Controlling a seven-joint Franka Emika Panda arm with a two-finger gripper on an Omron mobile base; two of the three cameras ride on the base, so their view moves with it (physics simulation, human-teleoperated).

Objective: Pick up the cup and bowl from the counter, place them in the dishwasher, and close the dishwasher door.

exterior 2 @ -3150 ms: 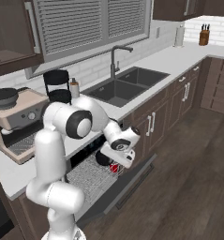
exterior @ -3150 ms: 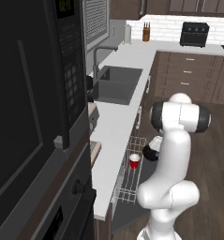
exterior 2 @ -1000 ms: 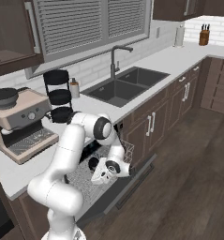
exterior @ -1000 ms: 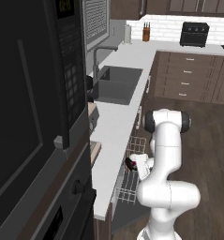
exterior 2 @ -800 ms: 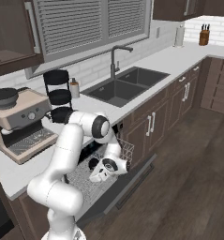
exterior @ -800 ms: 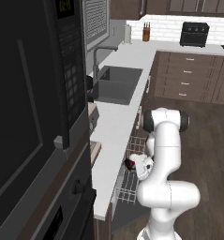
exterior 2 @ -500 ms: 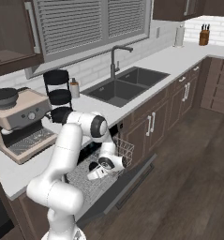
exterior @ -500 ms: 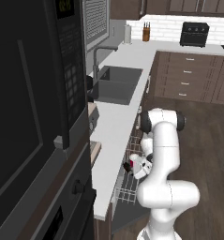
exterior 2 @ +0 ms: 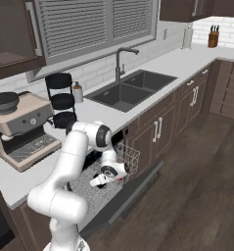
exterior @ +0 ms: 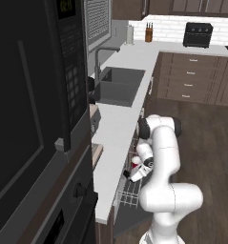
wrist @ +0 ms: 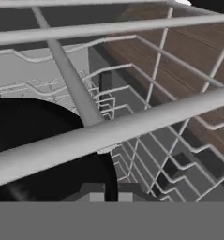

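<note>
Down in rack (exterior 2: 96, 188), gripper (exterior 2: 100, 182) pinched shut, cup (exterior: 134, 165) half hidden; wires block bowl (wrist: 33, 154).

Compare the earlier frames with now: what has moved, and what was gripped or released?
The arm lowered the gripper with the black bowl from above the dishwasher's wire rack down into it, over about three seconds. The jaws stayed shut on the bowl throughout; nothing was released. The dishwasher door stayed down, and the base and counter items did not shift.
</note>
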